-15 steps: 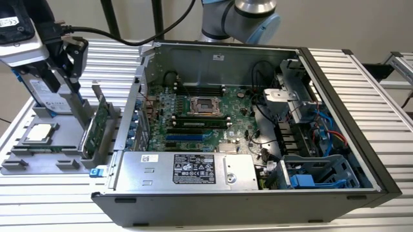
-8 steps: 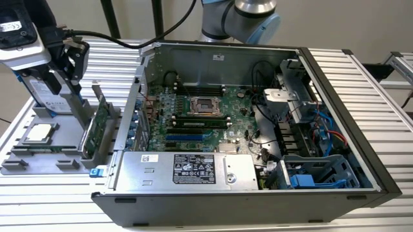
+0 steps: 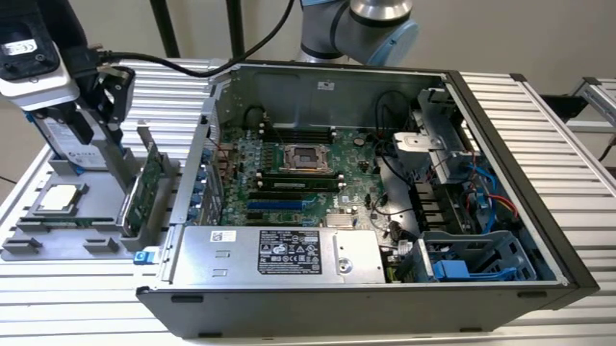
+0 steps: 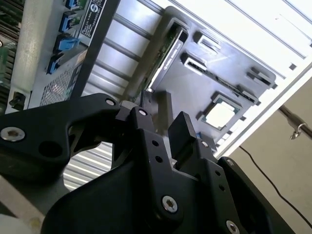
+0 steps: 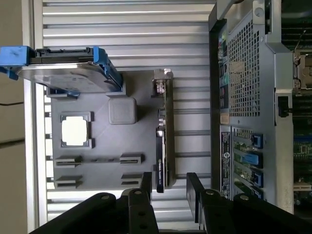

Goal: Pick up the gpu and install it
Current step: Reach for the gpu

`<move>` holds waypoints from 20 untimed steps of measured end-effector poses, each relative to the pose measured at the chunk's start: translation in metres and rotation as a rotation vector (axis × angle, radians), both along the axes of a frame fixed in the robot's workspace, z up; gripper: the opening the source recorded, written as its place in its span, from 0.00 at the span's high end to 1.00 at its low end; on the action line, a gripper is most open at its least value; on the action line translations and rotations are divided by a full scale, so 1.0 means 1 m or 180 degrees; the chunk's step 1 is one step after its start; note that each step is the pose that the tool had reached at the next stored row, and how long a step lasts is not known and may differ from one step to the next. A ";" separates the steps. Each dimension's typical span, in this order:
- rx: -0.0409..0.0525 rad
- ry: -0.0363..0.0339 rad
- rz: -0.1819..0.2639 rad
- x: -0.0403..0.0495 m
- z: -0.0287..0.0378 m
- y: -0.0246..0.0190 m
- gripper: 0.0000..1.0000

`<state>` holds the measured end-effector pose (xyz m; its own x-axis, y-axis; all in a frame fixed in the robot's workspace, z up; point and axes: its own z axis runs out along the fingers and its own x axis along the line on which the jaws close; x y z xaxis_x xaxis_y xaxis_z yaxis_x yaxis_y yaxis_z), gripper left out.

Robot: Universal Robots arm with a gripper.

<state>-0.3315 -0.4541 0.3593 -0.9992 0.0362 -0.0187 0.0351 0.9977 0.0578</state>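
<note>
Grey plastic tray on the slatted table holds a silver hard drive in a blue caddy, a square processor and the gpu. The gpu stands on its edge in the slot nearest the open computer case. The case contains a motherboard and a power supply. The gripper hangs above the tray with its jaws spread. In the first wrist view the gpu's end lines up with the gap between the fingers, and neither finger touches it.
</note>
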 end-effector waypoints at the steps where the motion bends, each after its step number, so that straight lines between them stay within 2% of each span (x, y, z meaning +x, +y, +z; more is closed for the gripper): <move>1: 0.0000 0.0000 0.0000 0.0000 -0.0008 0.0000 0.00; 20: 0.0000 0.0000 0.0000 0.0000 -0.0145 0.0000 0.00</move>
